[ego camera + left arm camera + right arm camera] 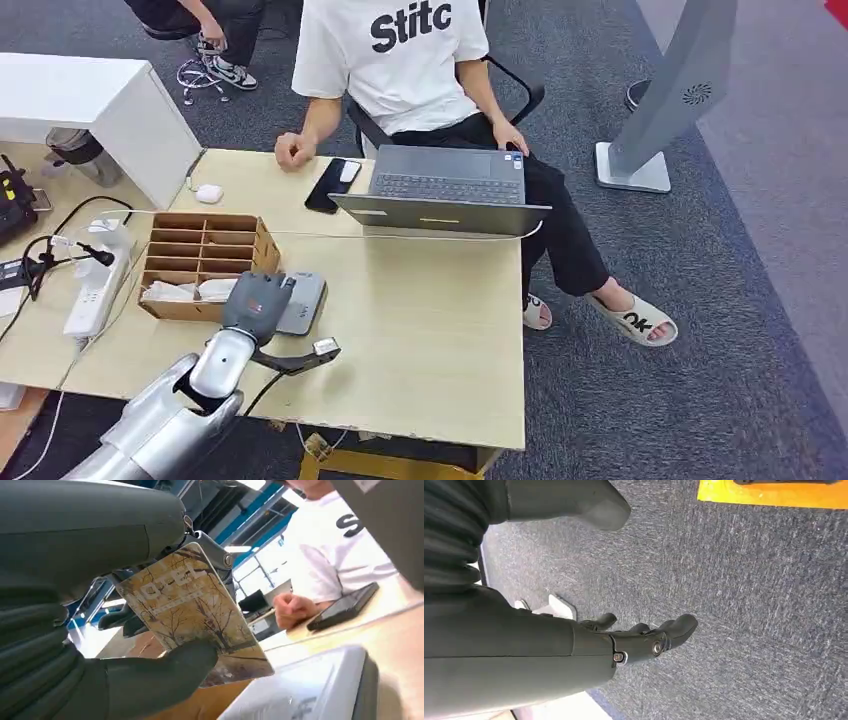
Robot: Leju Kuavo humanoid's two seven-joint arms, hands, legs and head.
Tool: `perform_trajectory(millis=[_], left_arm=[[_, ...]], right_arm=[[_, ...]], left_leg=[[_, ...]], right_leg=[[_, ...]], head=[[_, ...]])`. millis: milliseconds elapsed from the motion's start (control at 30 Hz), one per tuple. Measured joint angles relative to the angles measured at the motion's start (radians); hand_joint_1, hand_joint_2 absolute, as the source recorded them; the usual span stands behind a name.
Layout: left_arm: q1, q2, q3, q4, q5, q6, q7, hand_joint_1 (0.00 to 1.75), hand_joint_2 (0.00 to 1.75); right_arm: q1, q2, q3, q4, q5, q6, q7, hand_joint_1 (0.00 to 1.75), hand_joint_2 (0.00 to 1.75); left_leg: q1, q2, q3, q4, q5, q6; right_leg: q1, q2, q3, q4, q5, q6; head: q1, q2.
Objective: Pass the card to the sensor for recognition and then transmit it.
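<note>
My left hand (258, 306) hovers over the grey flat sensor (300, 301) beside the wooden organizer. In the left wrist view the hand (150, 680) pinches a card (192, 611) printed with bare autumn trees between thumb and fingers, just above the sensor's pale top (320, 685). My right hand (644, 640) hangs over grey carpet with its fingers apart and nothing in them.
A wooden compartment organizer (205, 262) stands left of the sensor. A person in a white shirt (395, 55) sits across the table behind an open laptop (447, 187); a phone (326, 185) lies by their hand. A power strip (95, 283) and cables lie at the left.
</note>
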Motion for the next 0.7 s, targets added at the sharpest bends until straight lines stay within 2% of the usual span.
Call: perform_trajectory(millis=[567,700], left_arm=[[0.028,-0.016,0.032,0.035,0.000,0.007,0.012,1.75,1.75],[0.028,-0.026,0.049,0.041,0.000,0.020,-0.007,1.75,1.75]], right_arm=[[0.002,0.001,0.000,0.000,0.003,-0.001,0.003,0.00,1.75],[0.002,0.001,0.000,0.000,0.006,-0.001,0.003,0.00,1.75]], left_leg=[[0.000,0.000,0.000,0.000,0.000,0.000],[0.000,0.000,0.000,0.000,0.000,0.000]], right_leg=[[0.000,-0.001,0.001,0.000,0.000,0.000],[0.000,-0.001,0.001,0.000,0.000,0.000]], head=[[0.000,0.000],[0.000,0.000]])
